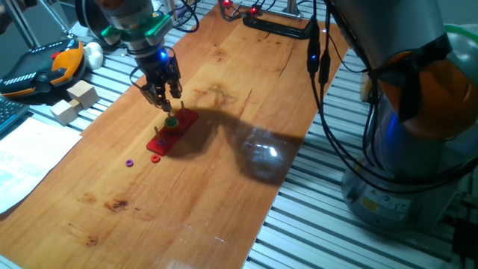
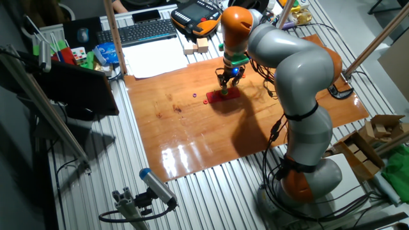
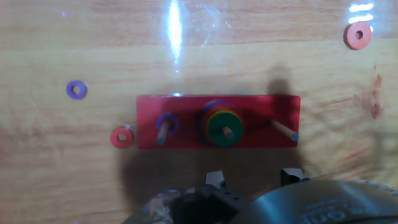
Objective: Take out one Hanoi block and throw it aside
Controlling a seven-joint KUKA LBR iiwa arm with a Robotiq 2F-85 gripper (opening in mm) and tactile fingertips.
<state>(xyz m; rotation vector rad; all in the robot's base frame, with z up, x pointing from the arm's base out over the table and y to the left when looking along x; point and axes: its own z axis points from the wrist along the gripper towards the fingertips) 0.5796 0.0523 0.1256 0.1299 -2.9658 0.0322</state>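
Observation:
The Hanoi block [image 3: 222, 127] is a dark green disc on top of a stack of coloured rings on the middle peg of the red peg base [image 3: 261, 106]. It also shows in one fixed view [image 1: 171, 122], on the base [image 1: 166, 140]. My gripper [image 1: 166, 97] hangs just above the stack with its fingers apart and nothing between them. In the hand view the two fingertips [image 3: 214, 178] show at the bottom edge, near the front of the base. In the other fixed view the gripper [image 2: 228, 82] is over the base [image 2: 223, 94].
A purple ring [image 3: 166, 122] sits on the left peg. A red ring [image 3: 122, 137] lies beside the base's left end, a tiny purple ring [image 3: 76, 89] farther left, and a pink ring [image 3: 359, 35] far right. Wooden blocks [image 1: 75, 101] lie off the board.

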